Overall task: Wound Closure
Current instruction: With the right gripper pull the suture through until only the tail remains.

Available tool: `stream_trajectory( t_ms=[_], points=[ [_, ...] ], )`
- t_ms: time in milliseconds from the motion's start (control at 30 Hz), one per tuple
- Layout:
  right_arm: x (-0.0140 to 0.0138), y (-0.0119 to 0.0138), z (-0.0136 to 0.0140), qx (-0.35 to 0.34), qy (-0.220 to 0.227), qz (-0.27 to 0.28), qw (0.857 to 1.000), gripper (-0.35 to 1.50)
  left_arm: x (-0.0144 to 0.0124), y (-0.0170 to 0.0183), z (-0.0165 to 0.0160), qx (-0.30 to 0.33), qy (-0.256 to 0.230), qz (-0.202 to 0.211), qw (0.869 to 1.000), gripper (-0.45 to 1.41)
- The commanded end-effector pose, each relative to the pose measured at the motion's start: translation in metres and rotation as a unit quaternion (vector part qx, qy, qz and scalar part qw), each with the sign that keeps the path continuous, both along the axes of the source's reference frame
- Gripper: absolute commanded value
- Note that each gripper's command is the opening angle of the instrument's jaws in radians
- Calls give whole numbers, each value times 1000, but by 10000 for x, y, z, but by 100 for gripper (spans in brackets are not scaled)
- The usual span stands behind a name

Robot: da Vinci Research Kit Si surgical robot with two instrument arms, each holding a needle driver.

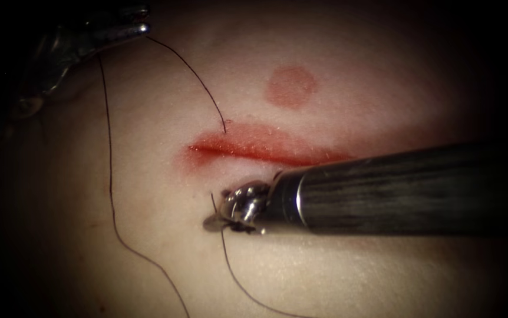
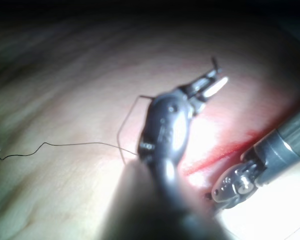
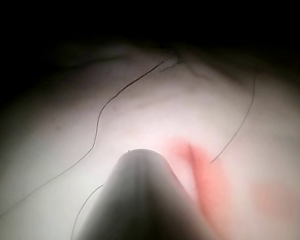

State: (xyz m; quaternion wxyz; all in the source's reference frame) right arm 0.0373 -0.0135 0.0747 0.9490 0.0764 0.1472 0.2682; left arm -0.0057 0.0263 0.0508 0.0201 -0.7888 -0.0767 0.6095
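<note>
Dark streaked shaft (image 1: 395, 188), silver collar, shiny metal wrist (image 1: 243, 203) with rivets.

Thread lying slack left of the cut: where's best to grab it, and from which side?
Probably the thread's straight stretch, from above, claw crossing the strand: it lies flat on the tissue, apart from both tools. The right claw holds thread already.

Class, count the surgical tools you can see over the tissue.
2: the left tool at the endoscope view's upper left, above the cut; the right tool just below it.
</note>
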Motion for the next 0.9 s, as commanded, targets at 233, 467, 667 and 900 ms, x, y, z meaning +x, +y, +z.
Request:
stream_trajectory(
  t_ms=[233,467,667,900],
  points=[
    [9,-14,41,6,-15,-4,1000,93,-5,1,6,0,-1,0,1000,-35],
    [6,-18,40,42,-6,-10,999,-35,-5,1,6,0,-1,0,1000,-35],
    [-3,-15,25,25,-4,-6,1000,-35,-5,1,6,0,-1,0,1000,-35],
    [-22,-22,-15,12,-6,-4,1000,-35,-4,1,6,0,0,2,1000,-35]
  ],
)
